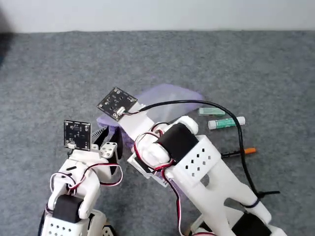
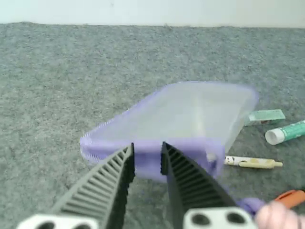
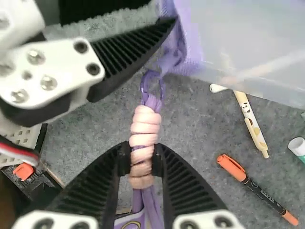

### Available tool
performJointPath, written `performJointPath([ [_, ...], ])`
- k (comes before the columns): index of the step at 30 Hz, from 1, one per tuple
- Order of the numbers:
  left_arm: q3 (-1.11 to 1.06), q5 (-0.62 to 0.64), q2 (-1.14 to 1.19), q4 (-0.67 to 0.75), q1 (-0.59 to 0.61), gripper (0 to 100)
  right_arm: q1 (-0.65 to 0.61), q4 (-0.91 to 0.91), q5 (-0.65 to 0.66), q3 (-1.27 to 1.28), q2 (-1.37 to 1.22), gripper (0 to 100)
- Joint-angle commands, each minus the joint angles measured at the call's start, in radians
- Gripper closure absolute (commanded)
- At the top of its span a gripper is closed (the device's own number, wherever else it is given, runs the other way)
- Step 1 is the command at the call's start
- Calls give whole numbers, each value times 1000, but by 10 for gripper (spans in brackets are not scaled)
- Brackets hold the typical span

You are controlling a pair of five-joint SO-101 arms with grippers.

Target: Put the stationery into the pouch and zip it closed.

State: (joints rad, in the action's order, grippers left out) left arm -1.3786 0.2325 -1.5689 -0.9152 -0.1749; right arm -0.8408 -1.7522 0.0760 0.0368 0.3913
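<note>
Stationery lies loose on the grey carpet [image 1: 59, 69], out at 3 o'clock from the purple pouch [image 1: 172, 96]: a small green box [image 1: 211, 111], a green glue stick [image 1: 226, 122] and, nearer 4 o'clock, an orange pen [image 1: 244, 151]. A cream pen [image 2: 252, 162] sits just beside the pouch. The right arm [image 1: 197, 162] hangs over the pouch and hides much of it. The right gripper [image 3: 142, 150] has its jaws clamped on the pink zip pull [image 3: 144, 129]. The left gripper [image 2: 147, 149] holds its jaws a narrow gap apart at the pouch's edge; I can't tell if they pinch it.
</note>
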Motion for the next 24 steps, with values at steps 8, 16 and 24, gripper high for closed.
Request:
performJointPath([
  [8,59,-12,-11,-66,6,906,2,-31,9,2,105,991],
  [16,38,-11,-5,-69,23,906,85,-27,103,-5,246,991],
  [24,-70,-11,-3,48,-17,906,87,-27,129,-5,326,991],
])
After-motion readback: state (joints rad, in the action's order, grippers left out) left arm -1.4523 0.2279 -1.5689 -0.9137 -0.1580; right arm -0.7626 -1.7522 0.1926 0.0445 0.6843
